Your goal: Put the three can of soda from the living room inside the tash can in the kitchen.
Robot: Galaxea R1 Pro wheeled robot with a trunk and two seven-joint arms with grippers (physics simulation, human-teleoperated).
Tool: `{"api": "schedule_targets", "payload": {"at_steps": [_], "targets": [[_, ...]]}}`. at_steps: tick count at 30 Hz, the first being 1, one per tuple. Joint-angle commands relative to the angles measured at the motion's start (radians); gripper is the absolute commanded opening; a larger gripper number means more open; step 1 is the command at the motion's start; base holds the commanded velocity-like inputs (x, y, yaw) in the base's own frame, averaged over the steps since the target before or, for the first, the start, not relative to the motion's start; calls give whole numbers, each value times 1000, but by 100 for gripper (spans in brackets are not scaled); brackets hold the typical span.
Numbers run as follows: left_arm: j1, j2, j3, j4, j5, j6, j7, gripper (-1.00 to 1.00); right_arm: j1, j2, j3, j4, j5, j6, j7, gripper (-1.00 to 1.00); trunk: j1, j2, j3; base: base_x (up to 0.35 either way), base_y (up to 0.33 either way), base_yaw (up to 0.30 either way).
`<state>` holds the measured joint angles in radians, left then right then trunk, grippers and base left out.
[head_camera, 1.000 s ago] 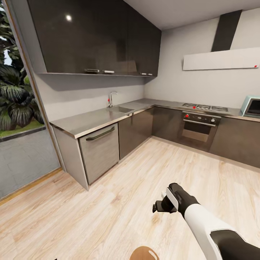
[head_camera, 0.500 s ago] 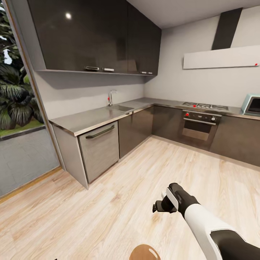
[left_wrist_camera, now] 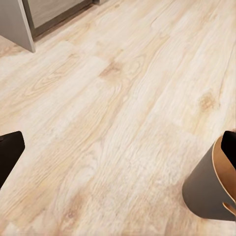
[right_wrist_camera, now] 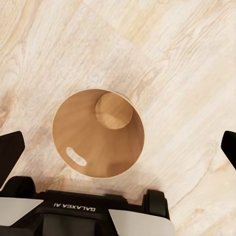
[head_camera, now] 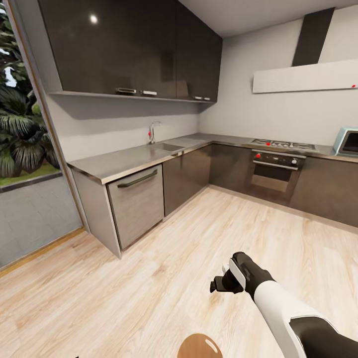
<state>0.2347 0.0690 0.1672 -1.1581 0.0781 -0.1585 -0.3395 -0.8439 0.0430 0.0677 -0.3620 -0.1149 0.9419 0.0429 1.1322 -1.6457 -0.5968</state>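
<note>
Glossy dark cabinets [head_camera: 129,47] hang over a brushed-metal counter [head_camera: 124,161], the floor [head_camera: 164,278] is pale grained wood, and the bucket [right_wrist_camera: 98,132] is smooth tan inside.

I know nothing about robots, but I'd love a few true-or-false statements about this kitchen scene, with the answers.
1. The bucket stands upright on the wood floor. True.
2. A blue can lies inside the bucket. False: its tan inside looks empty in the right wrist view.
3. The right gripper hangs above the bucket's mouth with its fingers spread. True.
4. The oven door hangs open. False: it is closed.
5. A faucet stands by the sink in the countertop. True.
6. The right gripper holds an orange can. False: nothing sits between its fingers.
</note>
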Motion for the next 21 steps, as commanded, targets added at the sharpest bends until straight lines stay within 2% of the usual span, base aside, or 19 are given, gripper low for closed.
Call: {"api": "schedule_targets", "payload": {"at_steps": [1, 7, 21], "targets": [[0, 0, 0, 0, 0, 4, 0, 100, 0, 0, 0, 0, 0, 0, 0, 100, 4, -7, -3, 0, 0, 0], [-1, 1, -1, 0, 0, 43, -1, 100, 0, 0, 0, 0, 0, 0, 0, 100, 27, -49, -22, 0, 0, 0], [-2, 2, -2, 0, 0, 51, -1, 100, 0, -1, 0, 0, 0, 0, 0, 100, 81, -147, -66, 0, 0, 0]]}}
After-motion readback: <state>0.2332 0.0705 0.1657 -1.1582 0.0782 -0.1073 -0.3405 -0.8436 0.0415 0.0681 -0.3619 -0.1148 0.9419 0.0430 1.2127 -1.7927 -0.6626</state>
